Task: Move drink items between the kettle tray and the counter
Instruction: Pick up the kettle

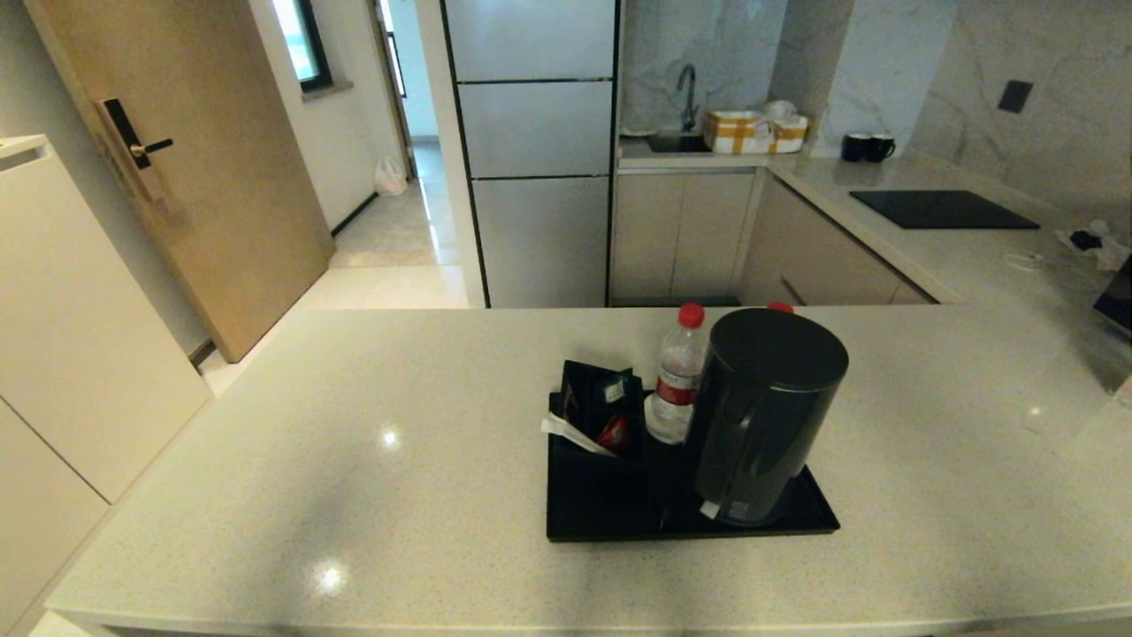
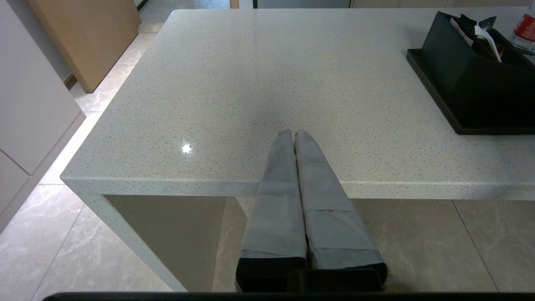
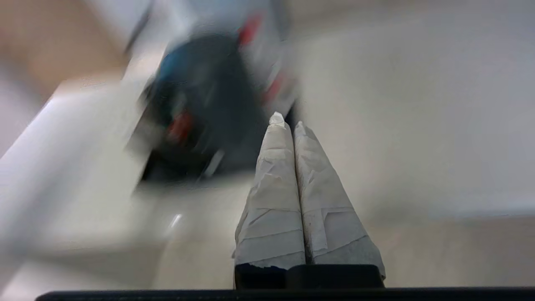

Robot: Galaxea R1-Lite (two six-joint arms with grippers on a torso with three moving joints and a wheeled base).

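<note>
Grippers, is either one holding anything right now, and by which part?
Nothing is held. The left gripper and right gripper are both shut on nothing, short of the tray.

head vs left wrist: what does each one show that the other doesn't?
Only the head view shows the kettle standing on the tray, the whole bottle beside it, a second red cap behind the kettle, and the hob on the far worktop. No arm appears in it.

Only the left wrist view shows the left tool, fingers shut, above the counter's near edge, plus the floor under the overhang.

Both show the counter, the tray and the sachet box.
</note>
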